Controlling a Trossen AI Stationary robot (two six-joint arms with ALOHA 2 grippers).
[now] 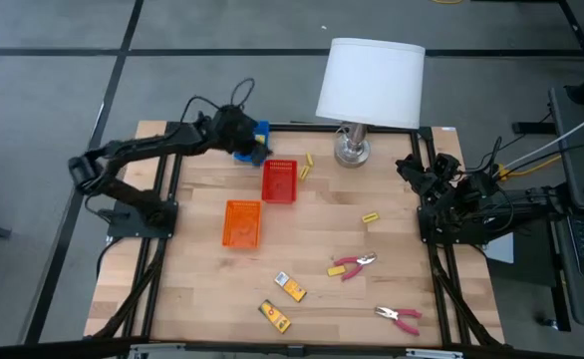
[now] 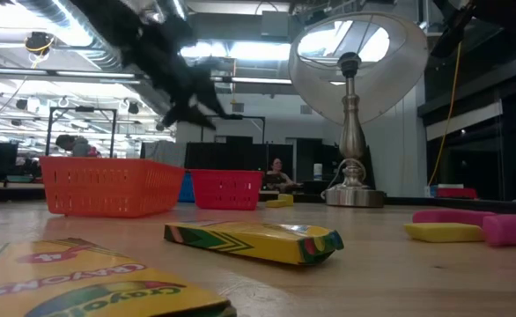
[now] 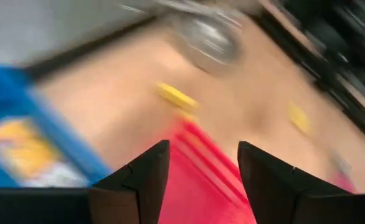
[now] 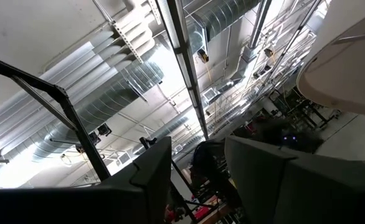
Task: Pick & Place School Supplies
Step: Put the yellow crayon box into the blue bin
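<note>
**Sorting school supplies: one packet in the blue tray, most items loose**

Nearest the table-level camera lies a yellow crayon packet (image 2: 82, 286), with a second packet (image 2: 256, 240) just behind it; from above we find these two near the front edge of the wooden table (image 1: 202, 289).

We judge the task to be at an early stage. A third yellow packet (image 3: 20, 146) seems to rest inside the blue tray (image 1: 258, 140) at the back left, though it shows blurred. The red tray (image 1: 279, 180) and the orange tray (image 1: 241, 222) look empty as far as we can tell. Left to sort are the two front packets, two pink-handled pliers (image 1: 352, 265) and (image 1: 400, 317) at the front right, and four small yellow stubs, two (image 1: 307, 166) beside the red tray, one (image 1: 371, 216) in open table right of centre and one by the pliers.

Our left gripper (image 1: 253, 140) hovers over the blue tray, its fingers (image 3: 139, 183) held moderately apart with nothing between them. Every loose item lies well apart from it; the stubs by the red tray are closest. Our right gripper (image 1: 419, 170) waits at the right edge near the lamp (image 1: 370, 85), pointing upward, fingers apart and empty.
</note>
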